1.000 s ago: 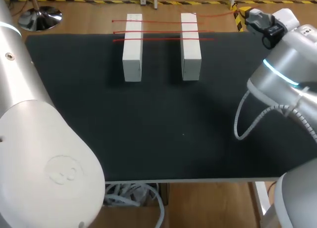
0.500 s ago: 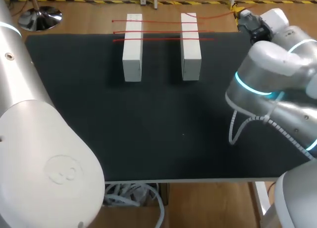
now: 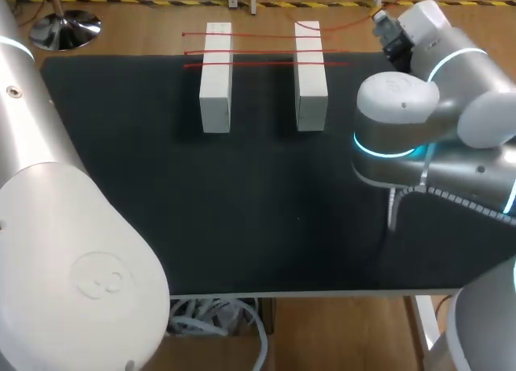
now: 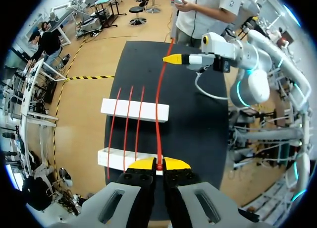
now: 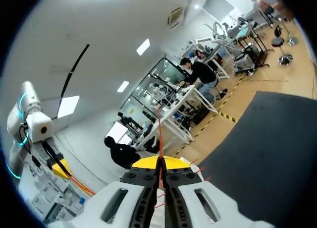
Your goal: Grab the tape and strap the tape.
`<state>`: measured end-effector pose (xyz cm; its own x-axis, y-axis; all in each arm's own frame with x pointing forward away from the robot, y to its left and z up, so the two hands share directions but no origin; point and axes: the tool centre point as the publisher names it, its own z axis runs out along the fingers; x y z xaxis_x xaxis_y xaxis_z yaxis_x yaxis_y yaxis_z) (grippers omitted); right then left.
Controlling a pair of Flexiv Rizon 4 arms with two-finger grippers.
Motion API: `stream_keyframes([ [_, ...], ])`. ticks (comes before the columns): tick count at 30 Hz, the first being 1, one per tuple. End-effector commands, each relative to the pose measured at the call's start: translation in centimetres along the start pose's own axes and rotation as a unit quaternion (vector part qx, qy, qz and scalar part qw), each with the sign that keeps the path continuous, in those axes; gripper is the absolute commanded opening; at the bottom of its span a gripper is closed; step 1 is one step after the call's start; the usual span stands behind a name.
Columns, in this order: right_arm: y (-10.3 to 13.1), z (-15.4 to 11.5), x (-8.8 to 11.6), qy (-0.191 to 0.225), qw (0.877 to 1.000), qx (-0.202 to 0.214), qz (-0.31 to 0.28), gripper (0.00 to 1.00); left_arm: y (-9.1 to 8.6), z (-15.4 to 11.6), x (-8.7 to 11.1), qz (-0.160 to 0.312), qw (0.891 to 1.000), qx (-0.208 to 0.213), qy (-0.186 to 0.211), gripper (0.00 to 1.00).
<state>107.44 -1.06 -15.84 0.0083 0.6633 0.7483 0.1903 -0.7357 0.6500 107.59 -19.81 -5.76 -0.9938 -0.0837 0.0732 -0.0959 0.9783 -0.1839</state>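
Tape (image 4: 158, 104), a thin, glossy red strip, runs slack from my left gripper (image 4: 159, 164) over 2 white blocks to my right gripper (image 5: 159, 164). My left gripper's yellow tips are pressed together, pinching one end of it just past the nearer block. My right gripper's tips are likewise closed on the other end, off the far right corner of the table (image 3: 242, 210). A flat, matte black mat covers the table. The 2 rectangular blocks (image 3: 216, 81) (image 3: 310, 81), smooth and white, stand parallel near its far edge. 3 more red strips (image 3: 258, 51) lie side by side across both blocks.
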Motion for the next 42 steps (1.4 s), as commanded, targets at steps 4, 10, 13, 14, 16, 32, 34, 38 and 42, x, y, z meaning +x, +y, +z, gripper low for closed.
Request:
stream_keyframes([
  [4,1.0,-0.9,0.9,-0.093,0.993,0.04,-0.063,0.0,-0.1,-0.1,0.0,0.0,1.0,-0.003,0.002,0.0],
  [10,1.4,-0.7,1.0,-0.116,0.99,0.033,-0.074,0.0,-0.1,-0.1,0.0,0.0,1.0,-0.003,0.002,0.0],
  [13,1.5,-0.6,1.0,-0.129,0.989,0.032,-0.067,0.0,-0.1,-0.1,0.0,0.0,1.0,-0.003,0.002,0.0],
  [14,1.5,-0.5,1.0,-0.13,0.99,0.034,-0.051,0.0,-0.1,-0.1,0.0,0.0,1.0,-0.003,0.002,0.0],
  [16,1.5,-0.5,1.0,-0.13,0.99,0.034,-0.051,0.0,-0.1,-0.1,0.0,0.0,1.0,-0.003,0.002,0.0],
  [32,1.4,-0.4,1.1,-0.146,0.987,0.035,-0.053,0.0,-0.1,-0.1,0.0,0.0,1.0,-0.003,0.002,0.0],
  [34,1.3,-0.3,1.6,-0.136,0.987,0.038,-0.08,0.0,-0.1,-0.1,0.0,0.0,1.0,-0.003,0.002,0.0],
  [38,1.6,0.0,2.3,-0.14,0.981,0.054,-0.123,0.0,-0.1,-0.1,0.0,0.0,1.0,-0.003,0.002,0.0],
  [42,1.6,0.3,2.2,-0.136,0.965,0.054,-0.216,0.0,-0.1,-0.1,0.0,0.0,1.0,-0.003,0.002,0.0],
])
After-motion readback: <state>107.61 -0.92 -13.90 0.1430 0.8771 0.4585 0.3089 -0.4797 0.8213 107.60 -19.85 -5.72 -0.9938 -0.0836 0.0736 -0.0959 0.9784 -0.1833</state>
